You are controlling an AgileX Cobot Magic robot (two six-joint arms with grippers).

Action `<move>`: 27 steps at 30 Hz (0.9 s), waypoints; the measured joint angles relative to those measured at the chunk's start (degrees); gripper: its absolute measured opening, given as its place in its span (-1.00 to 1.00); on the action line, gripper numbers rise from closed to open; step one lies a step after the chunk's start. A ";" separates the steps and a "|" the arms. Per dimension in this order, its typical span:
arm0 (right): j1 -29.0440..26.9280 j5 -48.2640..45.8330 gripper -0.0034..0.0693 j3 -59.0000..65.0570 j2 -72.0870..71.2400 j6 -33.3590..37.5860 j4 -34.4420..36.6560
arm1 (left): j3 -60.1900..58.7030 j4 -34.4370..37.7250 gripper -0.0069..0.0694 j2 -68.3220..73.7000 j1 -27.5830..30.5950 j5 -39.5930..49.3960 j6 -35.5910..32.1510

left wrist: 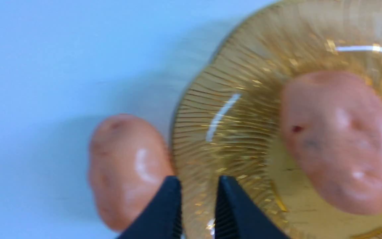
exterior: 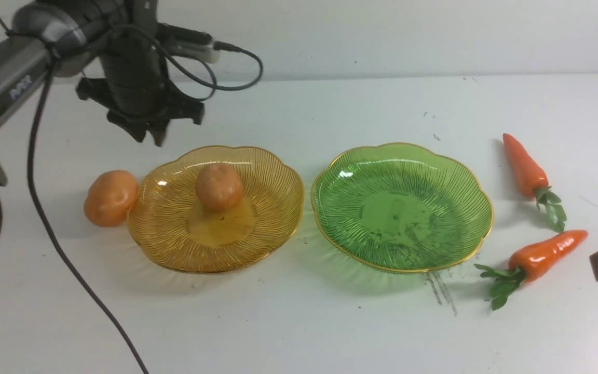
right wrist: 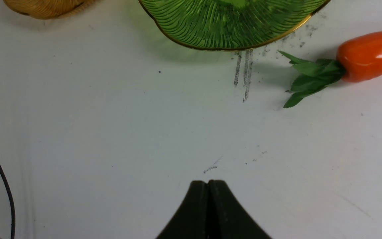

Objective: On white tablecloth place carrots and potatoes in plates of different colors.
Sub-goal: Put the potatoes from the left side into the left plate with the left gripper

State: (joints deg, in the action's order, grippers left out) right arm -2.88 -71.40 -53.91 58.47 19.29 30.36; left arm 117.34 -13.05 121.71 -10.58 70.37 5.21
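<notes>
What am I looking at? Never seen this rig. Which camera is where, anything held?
A two-armed robot at a white tablecloth. The wide picture looks forward from between the arms; the other two come from wrist cameras. One potato sits in the amber plate, a second potato lies beside it. The green plate is empty, two carrots to its right. The left hand hovers over the potatoes, slightly open, holding nothing. The right hand is shut and empty.
</notes>
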 joint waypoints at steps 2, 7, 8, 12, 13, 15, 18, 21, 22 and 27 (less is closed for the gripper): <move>0.00 0.00 -0.93 0.00 0.00 0.00 0.00 | 0.18 -0.48 -0.73 -0.52 2.48 0.00 -0.73; 0.00 0.00 -0.93 0.00 0.00 0.00 0.08 | 0.28 8.50 -0.82 -0.23 10.84 0.25 -6.12; 0.00 0.00 -0.93 0.00 0.00 0.00 0.08 | 0.28 9.99 -0.82 -0.16 11.77 0.25 -7.71; 0.00 0.00 -0.93 0.00 0.00 0.00 0.02 | 0.28 13.84 -0.75 0.53 14.20 0.25 -15.47; 0.00 0.00 -0.93 0.00 0.00 0.00 0.02 | 0.28 14.44 -0.71 0.82 14.44 0.25 -16.52; 0.00 0.00 -0.93 0.00 0.00 0.01 0.02 | 0.28 15.78 -0.56 1.45 14.49 0.25 -18.00; 0.00 0.00 -0.93 0.00 0.00 0.01 0.02 | 0.28 19.24 -0.19 2.73 14.43 0.25 -18.78; 0.00 0.00 -0.93 0.00 0.00 0.01 0.02 | 0.28 20.16 0.29 4.03 14.37 0.25 -19.22; 0.00 0.00 -0.93 0.00 0.00 0.01 0.02 | 0.28 19.58 0.43 4.42 14.37 0.25 -19.22; 0.00 0.00 -0.93 0.00 0.00 0.01 0.18 | 0.28 18.14 0.91 5.95 14.37 0.25 -19.22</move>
State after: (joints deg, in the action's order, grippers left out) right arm -2.88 -71.40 -53.91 58.47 19.31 30.55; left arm 117.62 5.09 127.66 3.79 70.63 -14.01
